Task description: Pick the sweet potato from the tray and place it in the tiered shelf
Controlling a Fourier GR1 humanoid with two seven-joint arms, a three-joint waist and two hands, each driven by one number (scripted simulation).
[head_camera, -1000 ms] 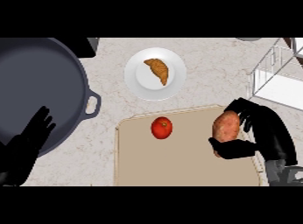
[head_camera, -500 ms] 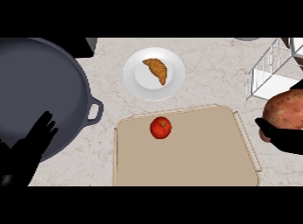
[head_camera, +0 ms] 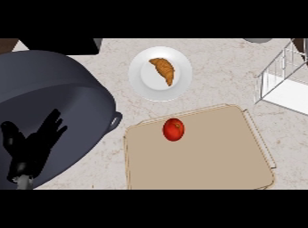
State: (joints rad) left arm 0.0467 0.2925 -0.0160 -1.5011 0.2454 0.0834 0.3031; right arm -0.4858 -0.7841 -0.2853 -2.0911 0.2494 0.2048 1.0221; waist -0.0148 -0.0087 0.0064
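Counter (head_camera: 229, 84) of pale speckled stone fills the view. On its left sits a large dark pan (head_camera: 48, 102), its small handle lug pointing toward a tan tray (head_camera: 203, 160) at lower centre. A red tomato (head_camera: 174, 129) lies on the tray near its upper left corner. Above the tray, a white plate (head_camera: 158, 89) holds a golden croissant (head_camera: 164, 70). A white wire tiered shelf (head_camera: 289, 78) stands at the right edge, near the tray's upper right corner but apart from it. The left hand (head_camera: 30, 143) shows over the pan at lower left, fingers straight and spread, holding nothing. The sweet potato is nowhere visible, neither on the tray nor on the visible part of the shelf, and the right hand is out of view.
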